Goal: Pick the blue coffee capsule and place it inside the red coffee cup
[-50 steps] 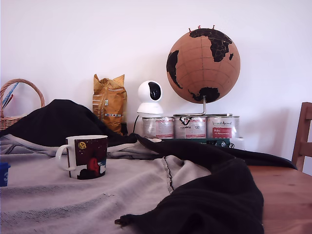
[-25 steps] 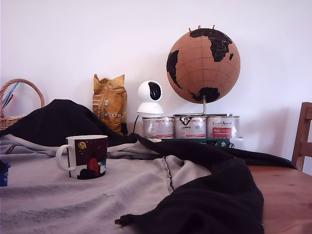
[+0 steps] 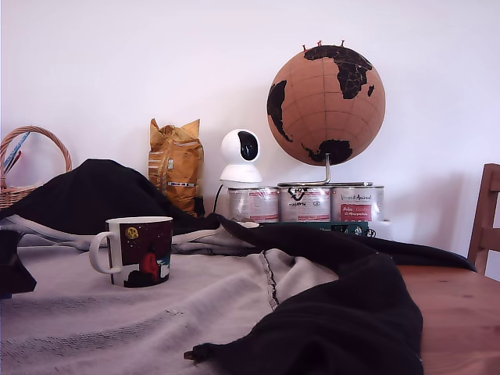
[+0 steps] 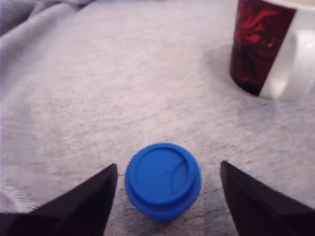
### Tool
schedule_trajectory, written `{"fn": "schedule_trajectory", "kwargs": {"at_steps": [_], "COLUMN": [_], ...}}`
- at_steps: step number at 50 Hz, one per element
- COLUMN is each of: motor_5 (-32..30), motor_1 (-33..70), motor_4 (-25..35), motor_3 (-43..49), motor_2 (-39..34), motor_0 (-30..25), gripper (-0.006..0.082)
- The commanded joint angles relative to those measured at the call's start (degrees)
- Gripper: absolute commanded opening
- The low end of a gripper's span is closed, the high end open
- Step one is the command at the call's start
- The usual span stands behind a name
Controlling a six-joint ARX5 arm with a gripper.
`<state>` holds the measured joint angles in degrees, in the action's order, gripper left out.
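Flanking blue coffee capsule [image 4: 163, 180], end effector [image 4: 167, 194] apparently spread, red coffee cup [image 4: 268, 46] near

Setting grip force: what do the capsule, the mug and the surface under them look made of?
Blue coffee capsule: likely plastic, smooth matte, moulded ridged lid. Red coffee cup: looks glazed ceramic, glossy white handle, printed side. Grey cloth: knitted fabric, visible weave, soft folds. The pincer straddles the capsule, open.
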<state>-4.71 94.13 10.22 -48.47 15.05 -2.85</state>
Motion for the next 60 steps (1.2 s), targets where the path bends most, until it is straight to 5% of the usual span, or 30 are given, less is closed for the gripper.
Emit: {"fn": "schedule_trajectory", "kwargs": {"at_steps": [1,8,12,40,60], "motor_5": [-0.3,-0.3,-0.2,18.8,15.6], "motor_1": [1.9,3.1,2.9,-0.8,-0.8], "motor_4": [0.1,0.8,1.4,10.0,10.2], "motor_3": [-0.5,-0.5,-2.1,-21.9,-6.5], "motor_2": [0.8,1.2,1.2,6.3,18.2], "motor_0": [0.1,0.1,0.1,-2.4,-11.5], "gripper": [0.0504,0.0221,0.0143,0.0142,0.0142]}}
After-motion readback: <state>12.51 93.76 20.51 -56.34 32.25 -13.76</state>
